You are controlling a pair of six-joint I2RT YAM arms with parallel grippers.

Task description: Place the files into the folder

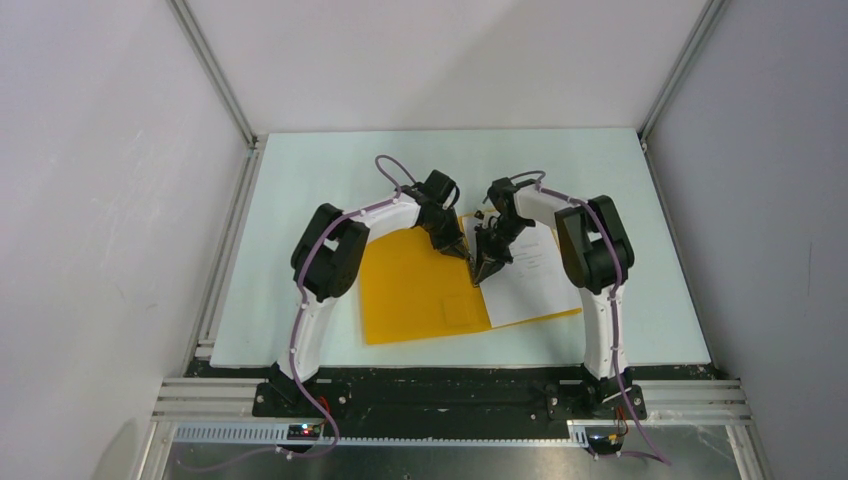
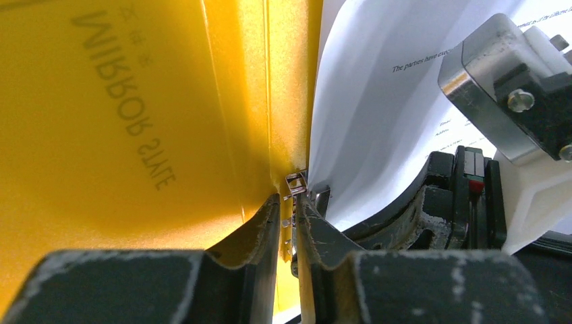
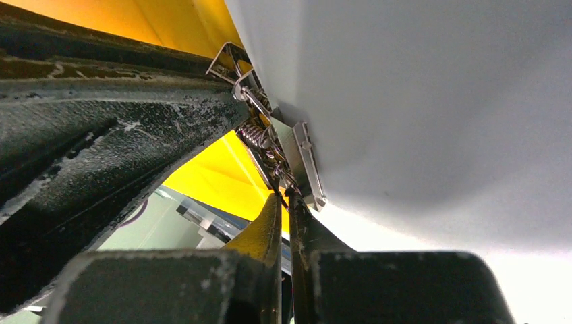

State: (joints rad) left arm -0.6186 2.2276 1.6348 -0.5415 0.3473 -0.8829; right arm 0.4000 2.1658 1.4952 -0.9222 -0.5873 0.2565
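Orange-yellow folder (image 1: 420, 290), open on your surface (image 1: 300, 180): files (image 1: 525, 280) on its right half, seemingly unclipped; left gripper (image 1: 464, 252) jaws nip the metal clip (image 2: 295, 185), right gripper (image 1: 486, 270) jaws clenched alongside

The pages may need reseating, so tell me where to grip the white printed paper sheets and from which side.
Grip the white printed paper sheets by their near right corner, coming in low from the right. They lie on the right half of the open orange-yellow folder, their spine edge at the metal spring clip, so probably only the outer edges are free.
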